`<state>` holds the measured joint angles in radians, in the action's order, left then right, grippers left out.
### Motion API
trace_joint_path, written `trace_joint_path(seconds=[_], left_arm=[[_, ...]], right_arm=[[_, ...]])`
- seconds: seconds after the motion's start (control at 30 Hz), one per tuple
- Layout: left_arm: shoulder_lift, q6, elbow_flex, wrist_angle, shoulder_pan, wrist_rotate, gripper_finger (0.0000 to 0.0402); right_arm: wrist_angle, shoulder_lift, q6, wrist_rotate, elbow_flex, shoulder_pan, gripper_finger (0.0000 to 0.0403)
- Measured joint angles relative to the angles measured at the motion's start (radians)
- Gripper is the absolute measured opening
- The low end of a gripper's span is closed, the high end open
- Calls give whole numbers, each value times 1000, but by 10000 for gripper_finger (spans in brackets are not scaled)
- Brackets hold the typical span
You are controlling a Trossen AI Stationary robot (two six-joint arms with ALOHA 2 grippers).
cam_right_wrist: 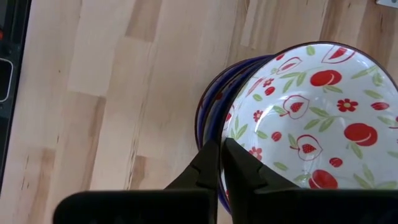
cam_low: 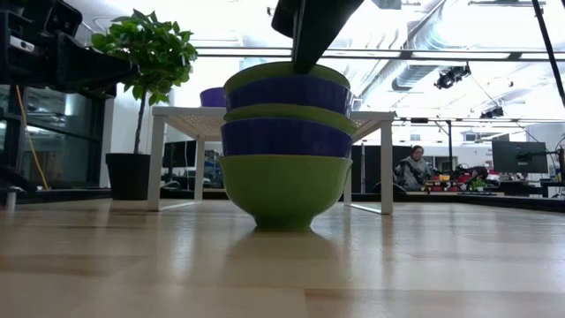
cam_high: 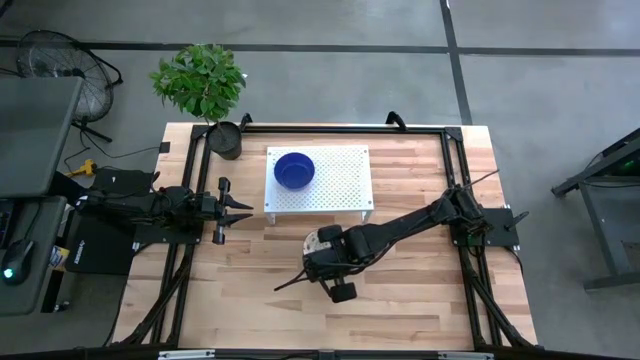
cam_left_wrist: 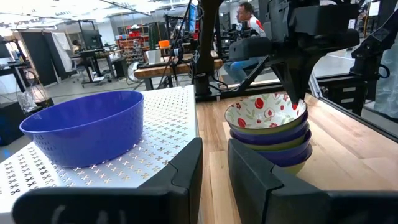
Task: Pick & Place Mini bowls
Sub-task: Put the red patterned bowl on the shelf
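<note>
A stack of mini bowls (cam_high: 318,244) stands on the wooden table in front of the white rack. Its top bowl (cam_right_wrist: 311,118) is cream inside with red-and-green fruit and flower prints. The low view shows the stack (cam_low: 284,150) with blue and green outsides. One solid blue bowl (cam_high: 294,170) rests on its base on the rack, also visible in the left wrist view (cam_left_wrist: 87,127). My right gripper (cam_right_wrist: 222,163) reaches down onto the stack's top bowl and is shut on its rim. My left gripper (cam_high: 240,207) waits open at the table's left, level with the rack's front. My right gripper pinches the top bowl's rim (cam_right_wrist: 226,134), one finger (cam_right_wrist: 239,171) inside the bowl and the other outside its wall. The fingers come from above, pointing down (cam_left_wrist: 298,93). The bowl still sits nested on the stack.
The white perforated rack (cam_high: 340,185) stands mid-table toward the far edge. A black plant pot (cam_high: 225,140) with a leafy plant sits at the far left corner. Bare wood lies in front of the stack. A person (cam_low: 413,168) sits in the room behind.
</note>
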<state>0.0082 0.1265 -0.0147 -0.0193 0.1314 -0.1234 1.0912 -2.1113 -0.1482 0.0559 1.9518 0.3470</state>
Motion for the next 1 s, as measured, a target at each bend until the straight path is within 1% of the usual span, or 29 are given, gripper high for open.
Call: trace_joint_path(seconds=[0.23,0.43,0.57,0.77,0.9,1.0], left_arm=[[0,0,0,0,0,0,72],[0,0,0,0,0,0,72],[0,0,0,0,0,0,72],[0,0,0,0,0,0,72],[0,0,0,0,0,0,72],[0,0,0,0,0,0,72]], right_arm=[[-4,4,-9,17,1,1,1],[43,4,-12,55,54,0,1],[64,4,-13,60,84,2,1],[73,4,-27,82,88,8,1],[73,4,-35,120,88,13,1],[72,4,-36,118,89,14,1]])
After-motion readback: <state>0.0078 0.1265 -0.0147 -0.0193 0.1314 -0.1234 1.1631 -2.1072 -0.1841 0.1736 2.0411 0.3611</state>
